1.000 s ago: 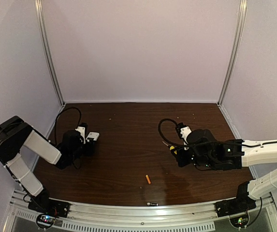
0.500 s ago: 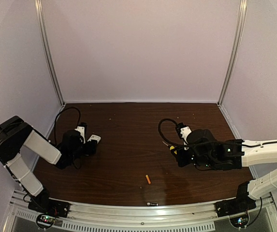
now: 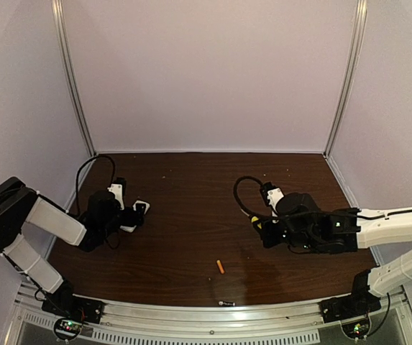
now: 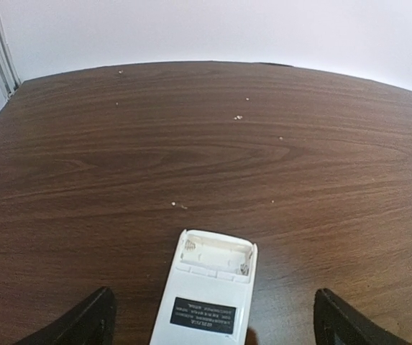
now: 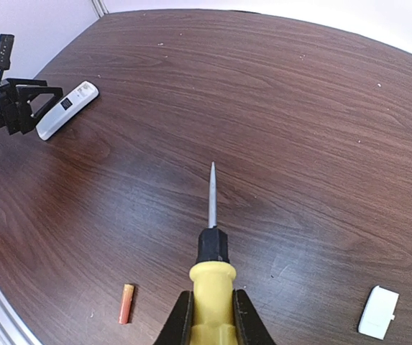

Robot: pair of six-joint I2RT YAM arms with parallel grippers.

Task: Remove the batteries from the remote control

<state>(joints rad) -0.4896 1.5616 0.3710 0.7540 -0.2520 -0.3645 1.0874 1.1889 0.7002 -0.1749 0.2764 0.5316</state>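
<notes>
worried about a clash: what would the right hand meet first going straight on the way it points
Likely bare table: the screwdriver held in the right hand leads, and nothing lies ahead of its tip. The remote control sits off to the left. Depth is unclear.

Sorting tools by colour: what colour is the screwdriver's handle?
The handle is yellow with a black collar, clearest in the right wrist view.

Bench (image 3: pixel 191 208): dark brown wood-grain top, scattered pale specks (image 4: pixel 180 206) | Walls: plain pale lilac, back wall (image 3: pixel 209 72) and both sides | Rear corners: upright metal posts (image 3: pixel 72 79) | Near edge: slotted metal rail (image 3: pixel 213 316) | Light: soft, even
</notes>
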